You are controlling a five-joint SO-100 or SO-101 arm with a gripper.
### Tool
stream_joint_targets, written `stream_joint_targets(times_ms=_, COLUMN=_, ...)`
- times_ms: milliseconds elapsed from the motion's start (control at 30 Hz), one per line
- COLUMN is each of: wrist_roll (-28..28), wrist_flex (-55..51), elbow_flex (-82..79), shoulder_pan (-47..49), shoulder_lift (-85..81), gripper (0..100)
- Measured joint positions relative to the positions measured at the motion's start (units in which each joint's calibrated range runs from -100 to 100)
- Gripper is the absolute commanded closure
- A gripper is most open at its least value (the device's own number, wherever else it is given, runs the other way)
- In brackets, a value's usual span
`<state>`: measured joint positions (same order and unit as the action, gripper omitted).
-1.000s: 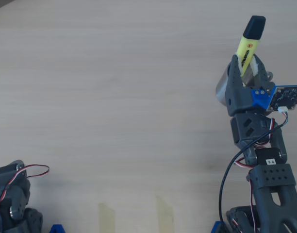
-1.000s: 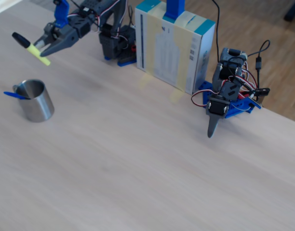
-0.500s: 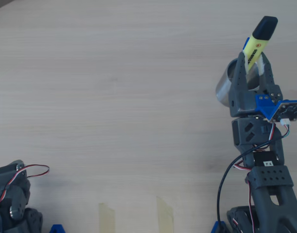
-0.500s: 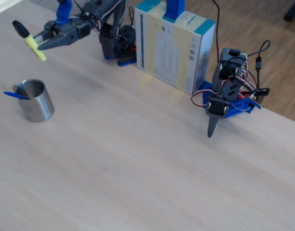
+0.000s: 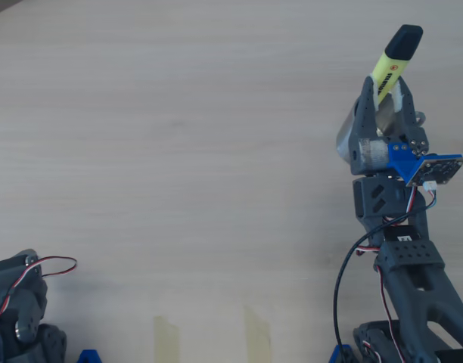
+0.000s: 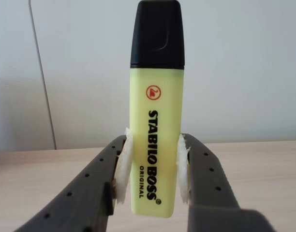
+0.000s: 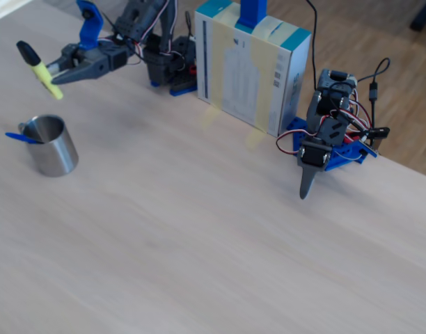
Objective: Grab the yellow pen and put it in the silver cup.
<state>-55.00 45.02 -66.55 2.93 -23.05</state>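
My gripper (image 5: pixel 384 89) (image 7: pixel 51 69) (image 6: pixel 153 169) is shut on the yellow pen (image 5: pixel 391 63) (image 7: pixel 37 64) (image 6: pixel 155 111), a chunky highlighter with a black cap. The pen stands nearly upright, cap up, held high above the table. The silver cup (image 7: pixel 51 145) stands on the table below it and slightly nearer the camera in the fixed view. In the overhead view the cup (image 5: pixel 343 140) is mostly hidden under the gripper. White pads (image 6: pixel 124 166) press both sides of the barrel.
A thin blue pen (image 7: pixel 19 138) stands in the cup, sticking out over its rim. A second arm (image 7: pixel 323 139) rests folded at the right of the fixed view, next to a white and teal box (image 7: pixel 251 66). Two tape strips (image 5: pixel 209 333) mark the table's near edge.
The gripper has swung the pen slightly back and more upright above the cup. Its hold on the pen is unchanged.
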Motion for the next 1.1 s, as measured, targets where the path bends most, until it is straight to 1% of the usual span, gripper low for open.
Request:
stream_joint_targets(times_ms=433, wrist_roll=0.0, wrist_flex=14.96, elbow_flex=0.0, shoulder_pan=0.0, shoulder_lift=13.84, gripper=90)
stream_joint_targets(times_ms=1100, wrist_roll=0.05, wrist_flex=15.8, elbow_flex=15.42, shoulder_pan=0.0, shoulder_lift=32.51, gripper=90)
